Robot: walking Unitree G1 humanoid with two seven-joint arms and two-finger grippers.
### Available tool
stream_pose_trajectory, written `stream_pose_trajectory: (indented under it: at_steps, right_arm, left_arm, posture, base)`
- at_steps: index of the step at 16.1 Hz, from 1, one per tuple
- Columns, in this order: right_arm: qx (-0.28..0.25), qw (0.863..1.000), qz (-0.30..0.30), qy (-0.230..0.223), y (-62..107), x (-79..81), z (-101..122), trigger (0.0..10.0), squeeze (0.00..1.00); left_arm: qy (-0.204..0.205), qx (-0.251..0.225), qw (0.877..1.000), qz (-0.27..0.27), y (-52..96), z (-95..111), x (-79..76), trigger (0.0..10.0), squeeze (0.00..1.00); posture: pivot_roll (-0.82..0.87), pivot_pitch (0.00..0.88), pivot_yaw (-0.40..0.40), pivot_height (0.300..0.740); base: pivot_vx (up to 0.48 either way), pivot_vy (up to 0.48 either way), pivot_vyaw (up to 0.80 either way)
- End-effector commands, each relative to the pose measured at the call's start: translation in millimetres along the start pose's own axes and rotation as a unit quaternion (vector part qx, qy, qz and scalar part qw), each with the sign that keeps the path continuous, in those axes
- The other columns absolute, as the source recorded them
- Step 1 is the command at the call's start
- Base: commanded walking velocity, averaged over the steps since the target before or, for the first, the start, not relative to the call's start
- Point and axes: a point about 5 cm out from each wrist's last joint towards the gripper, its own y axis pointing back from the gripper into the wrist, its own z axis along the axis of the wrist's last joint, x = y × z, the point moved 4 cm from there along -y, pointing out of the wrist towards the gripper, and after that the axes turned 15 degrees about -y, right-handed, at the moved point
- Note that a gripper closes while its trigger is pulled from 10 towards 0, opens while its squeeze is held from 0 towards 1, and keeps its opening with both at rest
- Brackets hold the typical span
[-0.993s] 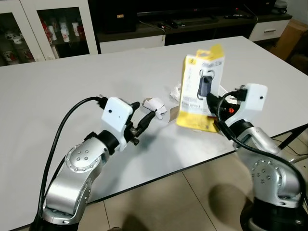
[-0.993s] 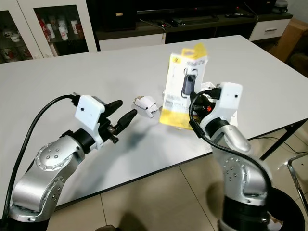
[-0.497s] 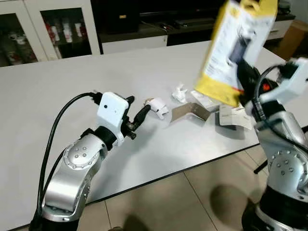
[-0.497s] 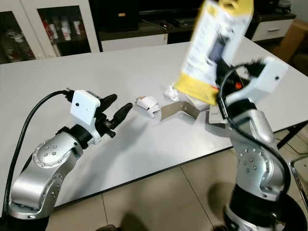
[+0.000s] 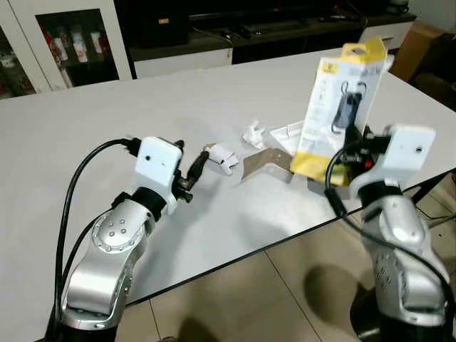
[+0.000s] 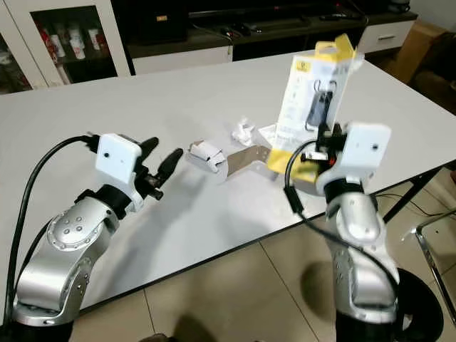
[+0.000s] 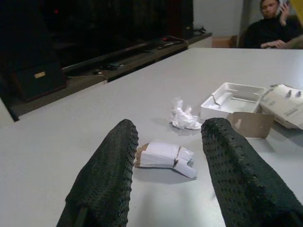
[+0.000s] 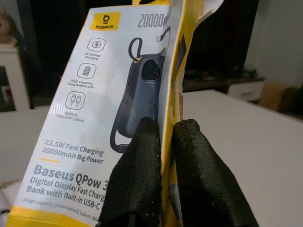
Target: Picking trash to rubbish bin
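We saw right gripper clamped on yellow power-bank box, box held upright above white table, at about 3 o'clock of scene. Left gripper hovered low over table, fingers apart, folded paper scrap lying on table between and just beyond them. We noted crumpled tissue at 1 o'clock from scrap, white plastic tray further same way, brown cardboard piece beside tray. Person seated beyond table's far corner.
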Motion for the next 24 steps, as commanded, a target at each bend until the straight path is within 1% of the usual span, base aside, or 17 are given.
stream_pose_trajectory:
  at_steps: [1,2,4,6,7,9,11,14,15,16,17,19,20,21,24]
  right_arm:
    - [-0.013,0.999,0.009,0.04,3.1,2.6,-2,10.0,0.0]
    - [-0.01,0.998,0.012,0.061,6.3,4.8,-10,10.0,0.0]
    - [-0.009,0.997,0.026,0.071,5.5,10.7,-15,10.0,0.0]
    - [0.014,0.999,0.029,0.044,1.3,15.7,-24,10.0,0.0]
    - [0.02,0.998,0.036,0.05,0.3,17.5,-27,10.0,0.0]
    - [0.037,0.997,0.053,0.05,-0.1,21.0,-34,10.0,0.0]
    - [0.051,0.996,0.037,0.062,6.1,13.0,-44,10.0,0.0]
    - [0.04,0.997,0.007,0.071,11.0,3.3,-43,10.0,0.0]
    - [0.037,0.997,-0.012,0.073,12.9,-3.4,-42,10.0,0.0]
    - [0.04,0.997,-0.025,0.069,14.7,-8.9,-45,10.0,0.0]
    - [0.045,0.996,-0.028,0.066,15.7,-10.6,-46,10.0,0.0]
    - [0.052,0.996,-0.024,0.066,17.2,-10.5,-48,10.0,0.0]
    - [0.065,0.996,-0.009,0.064,20.2,-6.6,-54,10.0,0.0]
    - [0.069,0.996,-0.004,0.063,21.1,-5.0,-55,10.0,0.0]
    - [0.08,0.995,0.004,0.06,21.7,-2.5,-60,10.0,0.0]
  left_arm:
    - [0.005,0.01,1.0,0.013,2.1,-3,1.6,10.0,0.0]
    - [0.002,0.017,1.0,0.018,4.8,-7,0.9,10.0,0.0]
    - [0.001,0.022,1.0,0.021,6.2,-10,1.3,10.0,0.0]
    - [-0.001,0.029,0.999,0.016,3.0,-13,0.3,10.0,0.0]
    - [-0.005,0.035,0.999,0.016,2.3,-16,0.4,10.0,0.0]
    - [-0.027,0.037,0.999,0.004,0.9,-18,-3.3,10.0,0.0]
    - [-0.014,0.037,0.999,0.004,-0.4,-17,-6.0,10.0,0.0]
    - [-0.016,0.033,0.999,-0.006,2.1,-18,-10.9,10.0,0.0]
    - [-0.014,0.036,0.999,-0.007,3.4,-20,-11.9,10.0,0.0]
    - [0.0,0.045,0.999,-0.001,4.6,-25,-11.9,10.0,0.0]
    - [0.008,0.05,0.999,0.001,5.1,-27,-12.4,10.0,0.0]
    - [0.02,0.059,0.998,0.008,6.3,-34,-13.1,10.0,0.0]
    - [0.018,0.094,0.995,0.023,11.7,-57,-14.0,10.0,0.0]
    - [0.011,0.098,0.995,0.023,14.2,-61,-14.7,10.0,0.0]
    - [0.012,0.094,0.995,0.032,16.0,-59,-11.3,10.0,0.0]
  posture:
    - [-0.03,0.033,-0.052,0.74]
    - [-0.02,0.034,-0.053,0.74]
    - [-0.02,0.035,-0.046,0.74]
    - [-0.02,0.038,-0.04,0.74]
    - [-0.03,0.037,-0.035,0.74]
    - [-0.03,0.04,-0.033,0.74]
    - [-0.03,0.043,-0.028,0.74]
    - [-0.03,0.045,-0.014,0.74]
    - [-0.04,0.046,-0.01,0.74]
    - [-0.04,0.047,-0.008,0.74]
    - [-0.04,0.047,-0.007,0.74]
    - [-0.04,0.047,-0.011,0.74]
    - [-0.04,0.047,-0.013,0.74]
    - [-0.04,0.048,-0.02,0.74]
    - [-0.03,0.05,-0.033,0.74]
  base:
    - [0.0,0.0,0.0]
    - [0.0,0.0,-0.8]
    - [0.0,0.0,-0.8]
    - [0.0,0.0,-0.8]
    - [0.0,0.0,-0.8]
    - [0.0,0.0,-0.8]
    - [0.0,0.0,-0.8]
    - [0.0,0.0,-0.8]
    - [0.0,0.0,-0.8]
    - [0.0,0.0,-0.8]
    - [0.0,0.0,-0.8]
    - [0.0,0.0,-0.8]
    - [0.0,0.0,-0.8]
    - [0.0,0.0,-0.8]
    - [0.0,0.0,-0.8]
